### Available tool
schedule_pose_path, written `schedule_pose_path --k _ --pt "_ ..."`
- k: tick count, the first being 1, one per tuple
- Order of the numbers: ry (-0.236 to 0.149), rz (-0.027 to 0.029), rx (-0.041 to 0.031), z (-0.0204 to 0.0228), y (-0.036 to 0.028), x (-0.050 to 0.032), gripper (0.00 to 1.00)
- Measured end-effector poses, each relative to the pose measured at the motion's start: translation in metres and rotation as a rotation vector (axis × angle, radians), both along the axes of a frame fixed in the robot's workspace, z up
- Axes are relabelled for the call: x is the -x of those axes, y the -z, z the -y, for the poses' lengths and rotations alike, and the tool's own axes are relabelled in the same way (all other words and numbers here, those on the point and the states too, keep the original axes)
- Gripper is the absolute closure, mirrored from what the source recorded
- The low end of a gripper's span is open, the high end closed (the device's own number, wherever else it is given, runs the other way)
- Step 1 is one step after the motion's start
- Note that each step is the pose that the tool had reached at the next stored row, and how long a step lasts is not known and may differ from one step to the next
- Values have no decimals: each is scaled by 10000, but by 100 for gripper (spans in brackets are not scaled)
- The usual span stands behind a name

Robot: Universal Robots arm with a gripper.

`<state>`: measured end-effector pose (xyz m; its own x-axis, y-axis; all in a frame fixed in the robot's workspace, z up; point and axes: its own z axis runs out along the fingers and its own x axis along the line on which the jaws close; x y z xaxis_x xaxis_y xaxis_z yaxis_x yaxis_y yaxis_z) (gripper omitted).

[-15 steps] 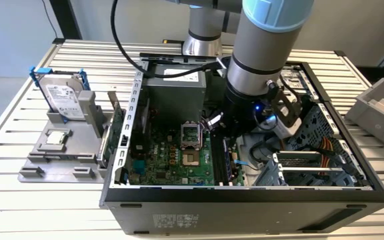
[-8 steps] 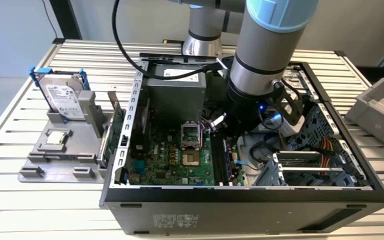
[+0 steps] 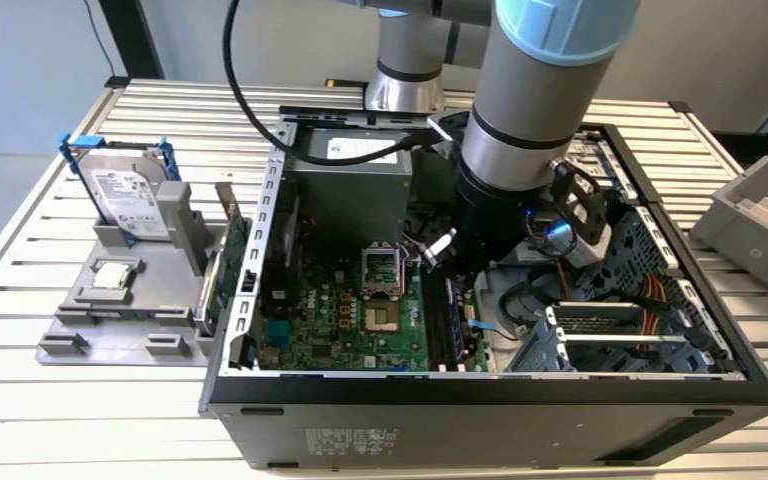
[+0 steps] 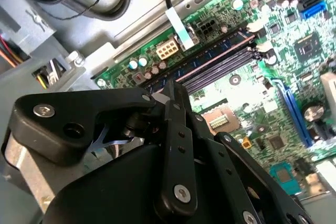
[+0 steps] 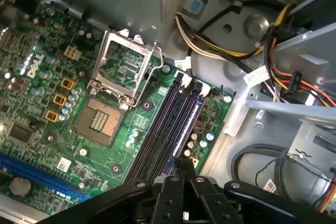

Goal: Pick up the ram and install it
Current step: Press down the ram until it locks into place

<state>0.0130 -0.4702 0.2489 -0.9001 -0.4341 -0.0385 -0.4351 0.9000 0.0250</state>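
- Your hand (image 5: 181, 174) is sitting nearly closed over the ram (image 5: 190, 119); you cannot tell whether it is gripping
- The ram is standing in the motherboard's (image 5: 47, 87) outermost slot; likely light, stiff and fragile, so be taking its long edges, not its chips

Exterior view looks down; both wrist views closely share the motherboard (image 5: 63, 103).

You've got an open PC case (image 3: 491, 395) on the slatted bench (image 3: 37, 400). Beside it, on the exterior view's left: grey fixture (image 3: 124, 320) with a hard drive (image 3: 131, 195) standing upright. Grey bin (image 3: 758, 215) sits at the right edge.
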Motion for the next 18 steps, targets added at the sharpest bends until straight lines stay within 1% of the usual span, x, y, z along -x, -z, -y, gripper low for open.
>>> schedule_pose_path --k 12,16,18 --pt "-1678 0 0 0 1 0 100" --pt "-2125 0 -1 0 1 0 100" --pt "-2278 0 0 0 1 0 100"
